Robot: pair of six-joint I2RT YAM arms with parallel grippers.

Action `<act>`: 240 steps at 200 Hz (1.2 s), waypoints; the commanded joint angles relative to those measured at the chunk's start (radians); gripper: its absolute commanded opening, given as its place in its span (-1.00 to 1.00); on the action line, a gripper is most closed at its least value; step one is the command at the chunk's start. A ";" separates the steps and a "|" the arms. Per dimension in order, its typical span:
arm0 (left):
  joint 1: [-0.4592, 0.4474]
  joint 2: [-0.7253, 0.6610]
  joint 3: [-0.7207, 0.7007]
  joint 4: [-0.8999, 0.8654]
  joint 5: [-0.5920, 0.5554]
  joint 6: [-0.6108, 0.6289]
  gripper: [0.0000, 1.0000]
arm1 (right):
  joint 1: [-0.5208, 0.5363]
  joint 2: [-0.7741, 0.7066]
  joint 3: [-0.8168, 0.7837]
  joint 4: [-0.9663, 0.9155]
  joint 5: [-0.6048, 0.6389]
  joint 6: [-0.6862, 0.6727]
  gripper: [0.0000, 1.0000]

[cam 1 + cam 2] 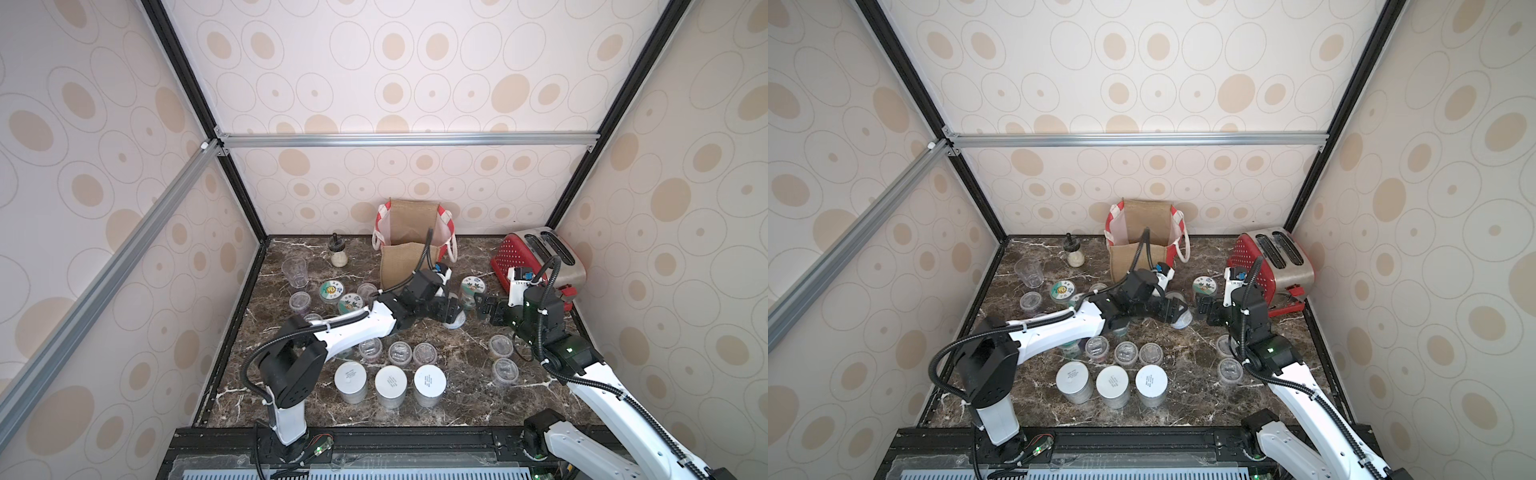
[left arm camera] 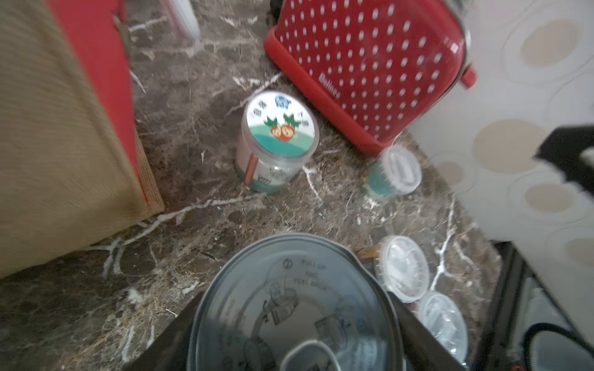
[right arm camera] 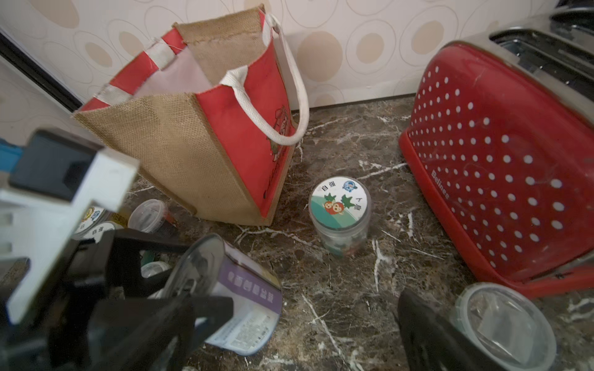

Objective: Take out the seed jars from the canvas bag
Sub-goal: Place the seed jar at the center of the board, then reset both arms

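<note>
Judging by how the counter (image 1: 465, 390) looks, the unpacking is nearly over. Toward its left edge, past a bare tumbler (image 1: 295, 272) and a shaker (image 1: 338, 251) that are no part of the job, stand two picture-lidded jars (image 1: 331, 291) with a few short clear jars (image 1: 300, 301) around them. Nearer the front edge, a row of three short ones sits behind three white-lidded jars (image 1: 390, 384). The bag (image 1: 409, 253) stands upright at the middle of the back edge, mouth open. No jar shows inside it, though its bottom is hidden, so I cannot tell whether it is empty. Just in front of the bag, the left tool (image 2: 292, 302) pinches a tall purple-labelled jar (image 3: 250, 298) across its body, jaws set wide to span it. That jar is tilted, its lower rim still a little above the counter, so setting it down looks like the step in hand. To its right a lone flower-lidded jar (image 3: 340, 208) stands between the bag and the toaster (image 1: 536, 257). The right tool (image 1: 480, 308) hovers high near it, jaws spread wide and holding nothing; a small lidded jar (image 3: 504, 324) stands on the counter below, ungripped. Two short ones sit toward the right edge. What is left, I judge, is standing the tilted jar upright and checking the bag.
</note>
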 commanded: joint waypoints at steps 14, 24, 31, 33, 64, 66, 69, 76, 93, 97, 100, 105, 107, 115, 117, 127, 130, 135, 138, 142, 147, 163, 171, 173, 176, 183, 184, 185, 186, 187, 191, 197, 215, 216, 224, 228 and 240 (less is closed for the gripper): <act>-0.052 0.121 0.082 -0.040 -0.200 0.067 0.22 | -0.008 0.019 -0.014 0.001 -0.004 0.032 1.00; -0.054 0.143 0.086 -0.045 -0.198 0.063 0.36 | -0.010 0.023 -0.022 0.009 -0.019 0.032 1.00; -0.055 0.151 0.091 -0.050 -0.191 0.063 0.55 | -0.011 0.026 -0.026 0.012 -0.027 0.032 1.00; -0.055 0.153 0.092 -0.050 -0.189 0.062 0.61 | -0.011 0.025 -0.028 0.013 -0.029 0.032 1.00; -0.060 0.113 0.091 -0.062 -0.177 0.064 0.97 | -0.015 0.019 -0.045 0.015 -0.043 0.029 1.00; -0.061 0.107 0.091 -0.062 -0.176 0.064 0.97 | -0.015 0.018 -0.045 0.017 -0.045 0.027 1.00; -0.061 0.099 0.090 -0.062 -0.172 0.065 0.97 | -0.015 0.015 -0.048 0.019 -0.050 0.026 1.00; -0.061 0.078 0.083 -0.055 -0.159 0.068 0.97 | -0.015 0.004 -0.055 0.031 -0.068 0.020 0.99; -0.061 0.013 0.042 -0.014 -0.131 0.080 0.97 | -0.015 -0.038 -0.082 0.072 -0.120 0.001 0.99; -0.061 -0.007 0.031 -0.009 -0.125 0.086 0.97 | -0.015 -0.051 -0.088 0.080 -0.133 -0.003 0.99; -0.061 -0.021 0.021 -0.001 -0.122 0.089 0.97 | -0.015 -0.060 -0.094 0.087 -0.141 -0.007 1.00; -0.061 -0.042 0.006 0.008 -0.119 0.097 0.97 | -0.015 -0.080 -0.101 0.095 -0.154 -0.012 1.00; -0.062 -0.051 0.001 0.012 -0.119 0.100 0.97 | -0.015 -0.087 -0.104 0.097 -0.158 -0.015 1.00; -0.061 -0.087 -0.024 0.025 -0.120 0.110 0.97 | -0.015 -0.118 -0.110 0.101 -0.173 -0.022 1.00; -0.061 -0.095 -0.030 0.027 -0.119 0.113 0.97 | -0.015 -0.124 -0.110 0.100 -0.177 -0.022 1.00; -0.061 -0.142 -0.060 0.042 -0.125 0.130 0.97 | -0.015 -0.162 -0.110 0.096 -0.200 -0.032 1.00; -0.060 -0.155 -0.070 0.044 -0.126 0.135 0.97 | -0.015 -0.172 -0.110 0.095 -0.213 -0.036 1.00; -0.061 -0.179 -0.085 0.049 -0.132 0.142 0.97 | -0.015 -0.188 -0.109 0.094 -0.234 -0.043 0.99; -0.061 -0.194 -0.093 0.052 -0.134 0.148 0.97 | -0.015 -0.198 -0.108 0.093 -0.251 -0.046 0.99; -0.061 -0.214 -0.106 0.055 -0.142 0.155 0.97 | -0.015 -0.211 -0.107 0.092 -0.269 -0.050 1.00; -0.061 -0.240 -0.121 0.058 -0.152 0.164 0.97 | -0.015 -0.226 -0.107 0.093 -0.296 -0.052 1.00; -0.063 -0.329 -0.172 0.065 -0.197 0.192 0.97 | -0.015 -0.261 -0.102 0.082 -0.357 -0.059 1.00; -0.063 -0.377 -0.204 0.070 -0.237 0.201 0.97 | -0.015 -0.274 -0.097 0.064 -0.371 -0.067 1.00; -0.063 -0.391 -0.212 0.072 -0.251 0.202 0.97 | -0.015 -0.276 -0.095 0.057 -0.370 -0.069 1.00; -0.063 -0.411 -0.222 0.074 -0.270 0.202 0.97 | -0.015 -0.282 -0.094 0.048 -0.364 -0.074 1.00; -0.063 -0.457 -0.256 0.081 -0.314 0.208 0.97 | -0.015 -0.296 -0.092 0.030 -0.346 -0.086 1.00; -0.062 -0.465 -0.261 0.082 -0.321 0.208 0.97 | -0.015 -0.297 -0.092 0.028 -0.344 -0.087 1.00; -0.063 -0.473 -0.266 0.083 -0.327 0.208 0.97 | -0.015 -0.299 -0.091 0.026 -0.339 -0.088 1.00; -0.063 -0.480 -0.271 0.086 -0.334 0.208 0.97 | -0.015 -0.302 -0.092 0.024 -0.336 -0.091 1.00; -0.063 -0.487 -0.273 0.087 -0.341 0.208 0.97 | -0.015 -0.304 -0.092 0.021 -0.332 -0.093 1.00; -0.063 -0.516 -0.296 0.090 -0.366 0.211 0.97 | -0.015 -0.316 -0.094 0.014 -0.312 -0.099 1.00; -0.063 -0.553 -0.328 0.100 -0.399 0.216 0.97 | -0.015 -0.334 -0.099 0.006 -0.290 -0.108 1.00; -0.063 -0.678 -0.419 0.120 -0.513 0.228 0.97 | -0.015 -0.397 -0.102 -0.031 -0.177 -0.132 1.00; -0.063 -0.685 -0.423 0.120 -0.519 0.228 0.97 | -0.015 -0.400 -0.101 -0.036 -0.169 -0.131 1.00; -0.062 -0.734 -0.461 0.125 -0.560 0.235 0.97 | -0.015 -0.422 -0.098 -0.050 -0.111 -0.124 1.00; -0.060 -0.756 -0.478 0.127 -0.580 0.238 0.97 | -0.015 -0.435 -0.095 -0.056 -0.099 -0.128 1.00; -0.053 -0.808 -0.520 0.123 -0.631 0.244 0.97 | -0.014 -0.461 -0.091 -0.072 -0.085 -0.150 1.00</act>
